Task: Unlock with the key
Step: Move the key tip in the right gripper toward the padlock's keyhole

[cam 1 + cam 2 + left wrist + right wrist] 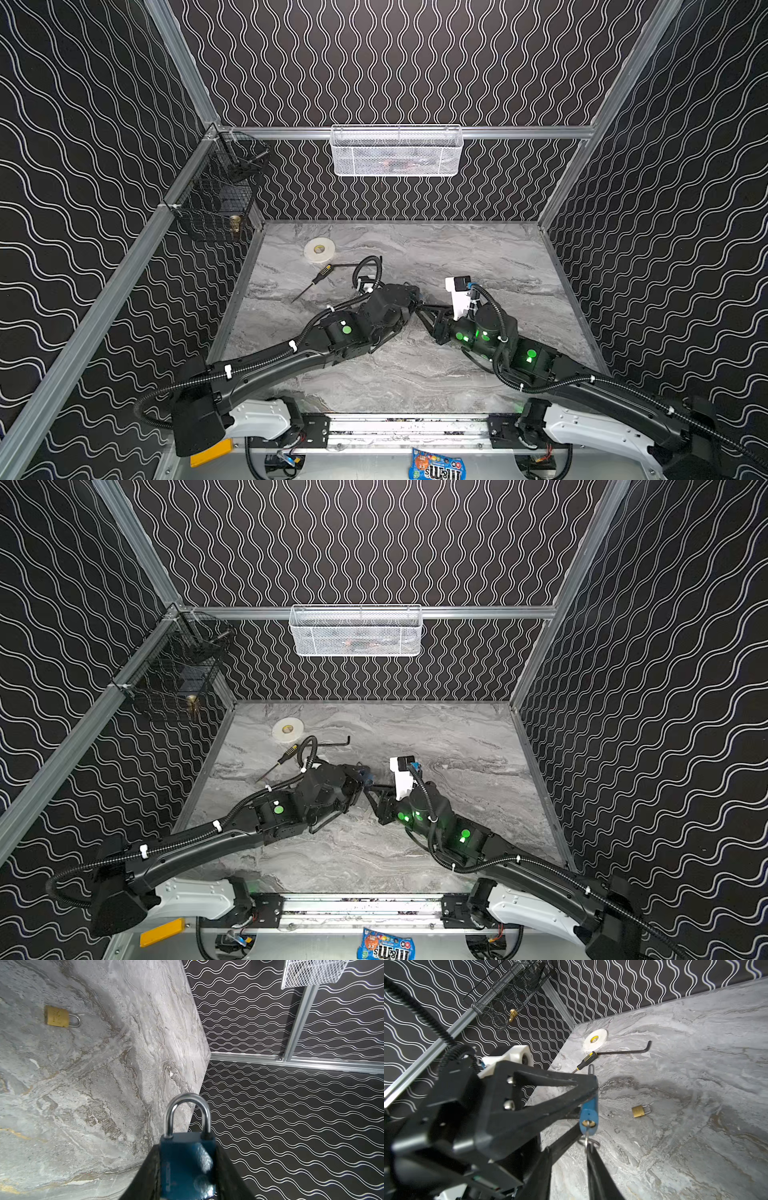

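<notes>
My left gripper (187, 1147) is shut on a blue padlock (187, 1163), its two black fingers pressed against the body's sides. The steel shackle (188, 1113) points away from the wrist, and both of its legs reach the body. In the right wrist view the key (587, 1136) sits in the keyhole at the padlock's (588, 1113) bottom end, with its ring hanging below. My right gripper (568, 1147) is open right behind the key, one fingertip (589, 1151) beside the ring. In a top view the two grippers meet at mid-table around the padlock (366, 776).
A brass padlock (638, 1111) lies on the marble table (415, 374). A tape roll (319, 250), a screwdriver (316, 279) and a hex key (332, 742) lie at the back left. A black wire basket (216, 195) and a white mesh basket (397, 150) hang on the walls.
</notes>
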